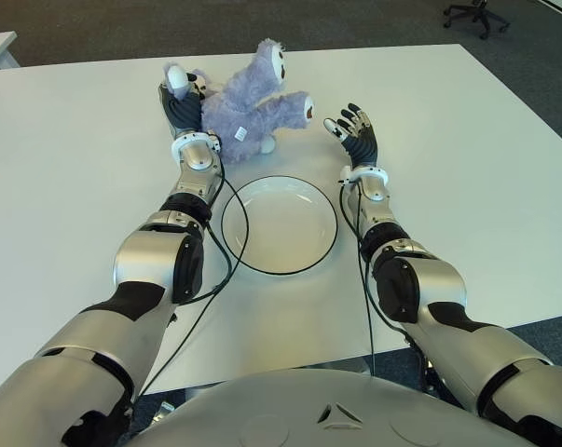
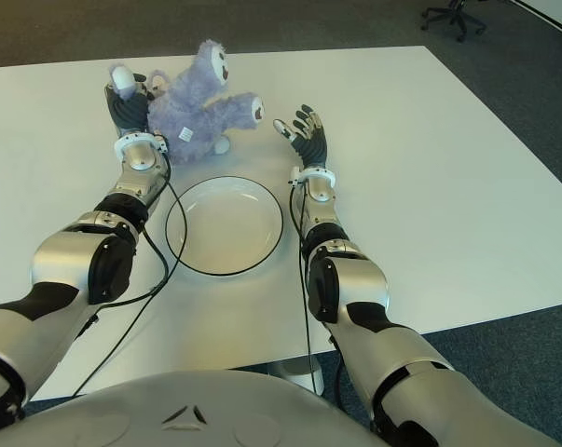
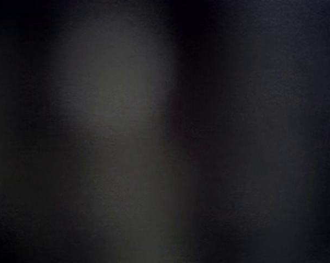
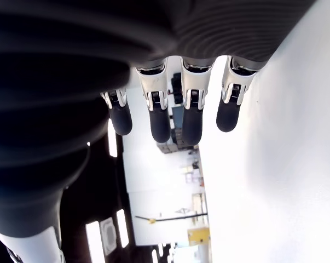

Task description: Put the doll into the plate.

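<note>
Since the doll [image 1: 253, 104] lies on the table [image 1: 486, 168] just beyond the plate [image 1: 279, 224], which holds nothing, the job looks barely begun. From the head cameras, the left hand [image 1: 181, 104] is pressed against the doll's side, and its fingers have closed (its own wrist camera shows only darkness). The right wrist camera shows the right hand [image 4: 175, 118] with fingers spread, holding nothing.

Both eye views look down at the same table [image 1: 467, 186]; the right wrist view sits close behind its fingers [image 4: 160, 123].
</note>
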You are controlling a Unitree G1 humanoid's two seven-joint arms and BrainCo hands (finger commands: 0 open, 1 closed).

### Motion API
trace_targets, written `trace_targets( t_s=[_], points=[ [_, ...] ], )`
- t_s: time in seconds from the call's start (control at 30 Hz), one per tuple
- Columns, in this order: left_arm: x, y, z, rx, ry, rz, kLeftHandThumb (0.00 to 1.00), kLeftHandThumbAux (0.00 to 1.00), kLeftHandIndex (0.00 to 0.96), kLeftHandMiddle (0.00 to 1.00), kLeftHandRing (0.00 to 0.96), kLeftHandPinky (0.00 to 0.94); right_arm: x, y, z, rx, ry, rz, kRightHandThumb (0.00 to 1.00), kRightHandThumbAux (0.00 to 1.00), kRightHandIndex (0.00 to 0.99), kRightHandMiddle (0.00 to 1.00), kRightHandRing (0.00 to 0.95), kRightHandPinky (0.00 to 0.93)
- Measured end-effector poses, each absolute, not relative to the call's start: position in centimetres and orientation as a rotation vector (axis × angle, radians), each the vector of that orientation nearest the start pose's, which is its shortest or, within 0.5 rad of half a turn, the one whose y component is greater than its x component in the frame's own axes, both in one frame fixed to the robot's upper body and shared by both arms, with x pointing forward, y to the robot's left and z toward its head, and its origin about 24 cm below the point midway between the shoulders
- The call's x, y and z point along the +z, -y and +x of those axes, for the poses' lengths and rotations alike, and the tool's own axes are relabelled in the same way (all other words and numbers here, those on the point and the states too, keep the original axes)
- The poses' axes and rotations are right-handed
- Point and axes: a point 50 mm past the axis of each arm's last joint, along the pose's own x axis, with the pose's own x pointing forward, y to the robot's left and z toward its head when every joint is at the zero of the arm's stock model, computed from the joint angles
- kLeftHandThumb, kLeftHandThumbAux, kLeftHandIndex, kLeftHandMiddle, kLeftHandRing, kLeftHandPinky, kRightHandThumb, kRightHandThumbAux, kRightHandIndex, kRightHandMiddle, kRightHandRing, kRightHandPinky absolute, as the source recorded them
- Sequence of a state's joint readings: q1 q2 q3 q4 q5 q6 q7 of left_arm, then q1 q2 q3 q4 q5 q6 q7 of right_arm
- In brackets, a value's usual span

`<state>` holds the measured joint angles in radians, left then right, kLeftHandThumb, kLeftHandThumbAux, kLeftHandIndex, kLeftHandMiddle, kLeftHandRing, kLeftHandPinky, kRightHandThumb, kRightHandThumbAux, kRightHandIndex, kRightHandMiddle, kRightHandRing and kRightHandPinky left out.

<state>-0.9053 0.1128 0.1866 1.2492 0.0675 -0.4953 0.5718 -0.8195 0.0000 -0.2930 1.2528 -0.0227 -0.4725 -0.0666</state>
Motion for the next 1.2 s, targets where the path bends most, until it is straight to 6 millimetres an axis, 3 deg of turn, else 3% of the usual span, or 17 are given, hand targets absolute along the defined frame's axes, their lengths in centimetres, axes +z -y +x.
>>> trace_targets(
  t_s=[0.8, 1.2],
  points=[
    [11.1, -17.5, 38.8, 0.490, 0.216, 0.136, 0.750, 0.692, 0.443, 0.859, 0.868, 0.857, 4.9, 12.8, 37.0, -0.061, -0.004, 0.101, 0.070, 0.714, 0.124, 0.155, 0.140, 0.127],
    [11.9, -17.6, 39.1, 0.492, 0.238, 0.137, 0.750, 0.692, 0.444, 0.849, 0.856, 0.848, 4.9, 12.9, 37.0, -0.070, -0.005, 0.117, 0.115, 0.745, 0.128, 0.167, 0.148, 0.133]
  ],
)
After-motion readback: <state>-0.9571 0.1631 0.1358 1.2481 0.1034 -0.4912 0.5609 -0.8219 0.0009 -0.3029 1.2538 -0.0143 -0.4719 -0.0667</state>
